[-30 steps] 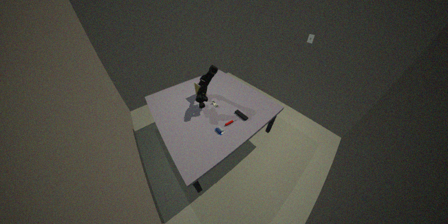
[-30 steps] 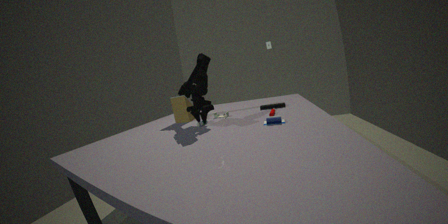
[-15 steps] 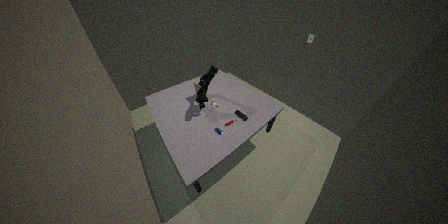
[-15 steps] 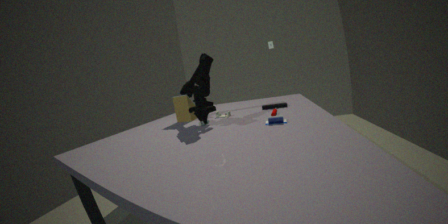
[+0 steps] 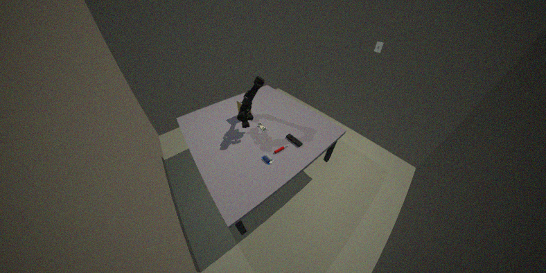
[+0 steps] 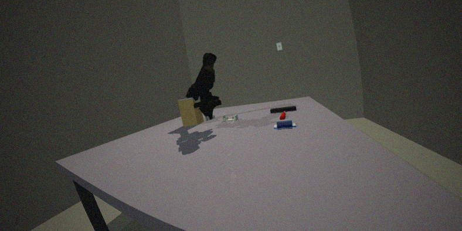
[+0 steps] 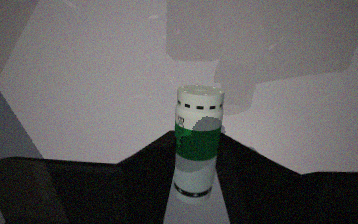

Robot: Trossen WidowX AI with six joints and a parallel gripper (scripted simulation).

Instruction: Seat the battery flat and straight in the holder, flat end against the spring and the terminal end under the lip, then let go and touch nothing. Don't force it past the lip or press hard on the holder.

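The battery [image 7: 198, 145], white with a green band, is between the two black fingers in the wrist view, its length pointing away from the wrist camera. My gripper [image 7: 195, 138] [image 5: 245, 125] [image 6: 210, 117] is shut on it. It is low over the table beside the holder; whether the battery touches the table I cannot tell. The pale holder [image 5: 261, 127] [image 6: 230, 119] stands on the table a short way to the right of the gripper in the top and exterior views, with nothing seen in it. It is out of the wrist view. Its spring and lip are too small to make out.
A tan block [image 6: 189, 112] stands close behind and left of the gripper in the exterior view. Farther right lie a black bar [image 5: 294, 140] [image 6: 283, 109], a red tool [image 5: 279, 150] [image 6: 282, 115] and a blue item [image 5: 266, 159] [image 6: 284, 124] on the table [image 5: 213, 171] [image 6: 233, 177].
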